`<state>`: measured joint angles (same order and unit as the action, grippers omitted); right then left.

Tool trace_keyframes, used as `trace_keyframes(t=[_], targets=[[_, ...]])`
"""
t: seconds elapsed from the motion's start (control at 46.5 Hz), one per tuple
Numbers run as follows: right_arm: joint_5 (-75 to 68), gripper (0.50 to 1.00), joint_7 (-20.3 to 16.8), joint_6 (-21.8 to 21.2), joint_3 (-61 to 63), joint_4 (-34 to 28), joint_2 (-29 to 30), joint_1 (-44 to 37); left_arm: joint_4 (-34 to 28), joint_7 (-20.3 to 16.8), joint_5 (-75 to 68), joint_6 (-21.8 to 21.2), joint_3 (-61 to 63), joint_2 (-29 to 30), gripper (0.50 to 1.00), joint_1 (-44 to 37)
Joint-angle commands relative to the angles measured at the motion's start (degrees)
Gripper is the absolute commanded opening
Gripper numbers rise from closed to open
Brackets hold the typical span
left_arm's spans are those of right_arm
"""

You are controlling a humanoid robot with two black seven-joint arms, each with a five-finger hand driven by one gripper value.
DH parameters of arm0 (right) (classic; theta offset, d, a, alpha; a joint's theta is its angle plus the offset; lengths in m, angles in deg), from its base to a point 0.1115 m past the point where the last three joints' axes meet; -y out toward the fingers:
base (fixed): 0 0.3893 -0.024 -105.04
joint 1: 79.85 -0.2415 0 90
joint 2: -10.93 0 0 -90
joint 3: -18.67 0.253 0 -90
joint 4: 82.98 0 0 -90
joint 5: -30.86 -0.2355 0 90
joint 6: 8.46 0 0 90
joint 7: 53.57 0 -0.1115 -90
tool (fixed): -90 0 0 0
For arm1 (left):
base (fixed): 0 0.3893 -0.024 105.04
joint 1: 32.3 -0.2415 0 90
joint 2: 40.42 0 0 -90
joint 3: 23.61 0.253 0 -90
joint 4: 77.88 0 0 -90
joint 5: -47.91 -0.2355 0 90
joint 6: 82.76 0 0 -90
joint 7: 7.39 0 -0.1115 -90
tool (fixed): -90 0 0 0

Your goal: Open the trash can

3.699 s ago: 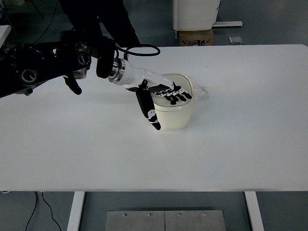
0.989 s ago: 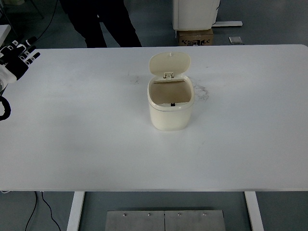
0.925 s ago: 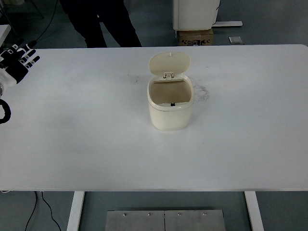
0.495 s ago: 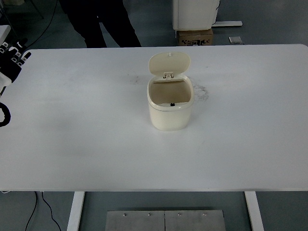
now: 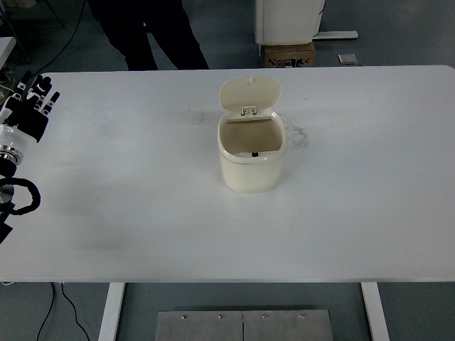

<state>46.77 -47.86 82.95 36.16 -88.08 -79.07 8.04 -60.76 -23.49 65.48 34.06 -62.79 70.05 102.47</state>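
A cream trash can stands near the middle of the white table. Its lid is flipped up and back on the hinge, and the inside shows empty and tan. My left hand, black with white markings, hovers at the far left edge of the table, fingers spread and pointing away from me, holding nothing. It is far from the can. The right arm does not show.
A person in dark trousers stands behind the table's far edge. A cardboard box and a white unit sit on the floor beyond. A black cable loop hangs by my left arm.
Earlier the left hand lay on the shut lid; the lid now stands up. In the last second the hand stayed at the left edge, shifting slightly toward me and inward.
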Motion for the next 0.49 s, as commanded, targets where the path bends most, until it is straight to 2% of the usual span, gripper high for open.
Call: trace_keyframes(t=[0.0, 0.473], targets=[[0.0, 0.991, 0.0, 0.0, 0.0, 0.0, 0.0, 0.0, 0.0, -0.3, 0.7, -0.1, -0.5, -1.0, 1.0, -1.3], [0.0, 0.991, 0.0, 0.0, 0.0, 0.0, 0.0, 0.0, 0.0, -0.3, 3.1, -0.1, -2.3, -3.0, 1.0, -4.8]])
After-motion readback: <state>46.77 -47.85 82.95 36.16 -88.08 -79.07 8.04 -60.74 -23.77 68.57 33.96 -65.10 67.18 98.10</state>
